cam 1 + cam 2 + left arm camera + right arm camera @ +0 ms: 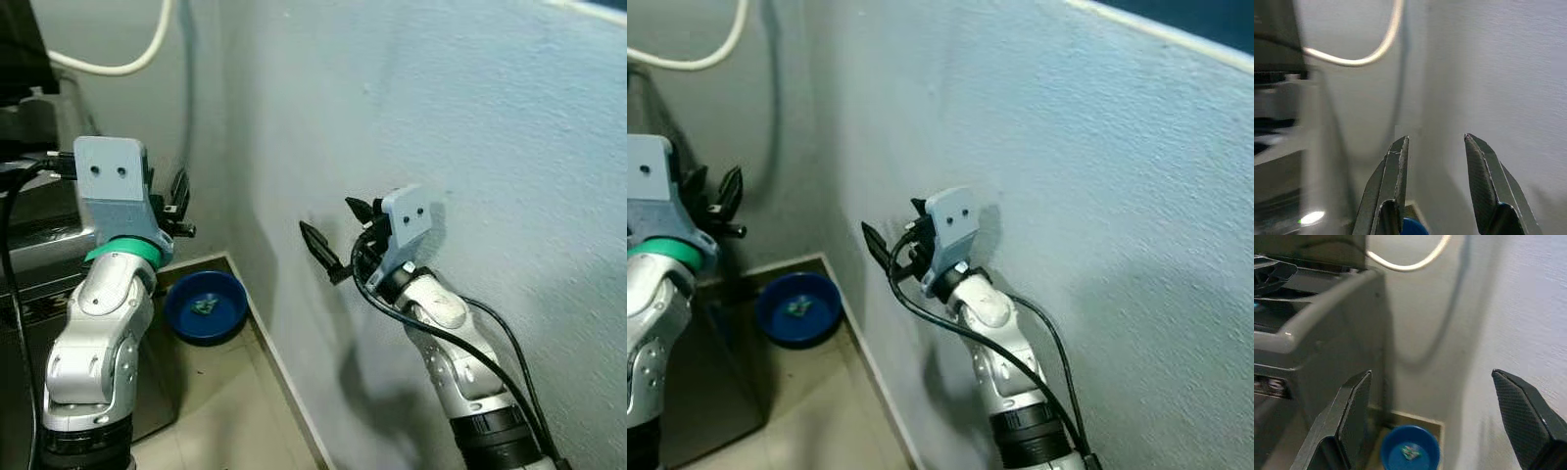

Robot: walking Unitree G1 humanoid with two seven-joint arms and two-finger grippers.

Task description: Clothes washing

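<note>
Right gripper (pixel 338 240): raised near the wall (pixel 441 117), jaws wide open, empty. Left gripper (pixel 179 208): at 9 o'clock, jaws parted, empty. Washing machine (pixel 1312 333): 9 o'clock. Blue bowl (pixel 206 305): floor corner.

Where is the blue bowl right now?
The blue bowl sits on the floor in the corner, against the wall's base, beside the washing machine, ahead of the left gripper.
</note>
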